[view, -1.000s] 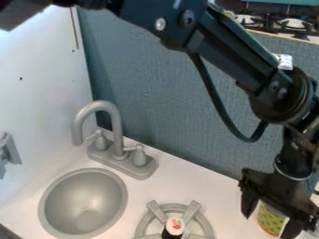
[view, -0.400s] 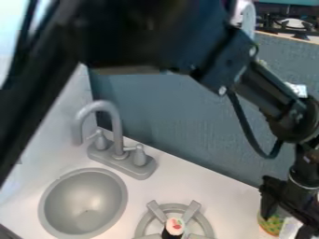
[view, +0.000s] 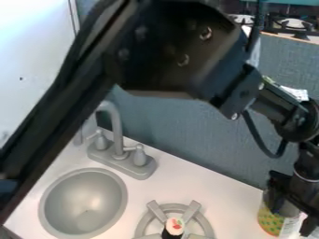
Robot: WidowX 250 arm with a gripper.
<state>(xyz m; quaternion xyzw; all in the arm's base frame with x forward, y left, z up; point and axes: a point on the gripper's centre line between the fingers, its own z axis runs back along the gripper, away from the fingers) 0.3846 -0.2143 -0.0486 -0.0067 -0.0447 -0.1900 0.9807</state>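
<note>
Blue-gray textured panel (view: 187, 121): behind gripper (view: 291, 215). White wall (view: 31, 60): far left of gripper, brightly lit at top. Black stove grates (view: 298, 24): beyond panel, above gripper.

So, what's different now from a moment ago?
The claw has shifted toward the picture's right, uncovering more of the patterned can, and the black arm now spreads across the upper left. No grip or release is clear. The can, sink, faucet and toy burner stayed put.

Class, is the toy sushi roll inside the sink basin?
No, the toy sushi roll sits on the grey burner, outside the sink basin.
</note>
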